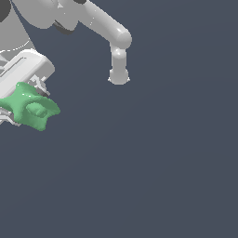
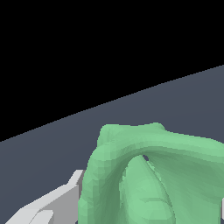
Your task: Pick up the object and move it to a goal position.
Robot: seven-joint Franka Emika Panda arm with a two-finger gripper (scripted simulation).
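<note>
The bright green lumpy object (image 1: 31, 108) sits between the fingers of my white gripper (image 1: 25, 104) at the exterior view's left edge. One finger (image 1: 41, 86) shows above it and the other (image 1: 8, 118) below it, both tight against the piece. The gripper is shut on the object. In the wrist view the object (image 2: 148, 175) fills the near part of the picture, with one white finger (image 2: 52, 205) beside it and a sliver of the other (image 2: 222, 210) at the frame's edge. I cannot tell its height above the floor.
The arm's white links (image 1: 104, 25) run across the top of the exterior view and end in a cylinder (image 1: 119, 69). The plain grey-blue floor (image 1: 148, 162) fills the rest. In the wrist view the floor (image 2: 175, 100) ends at a tilted edge, black beyond it.
</note>
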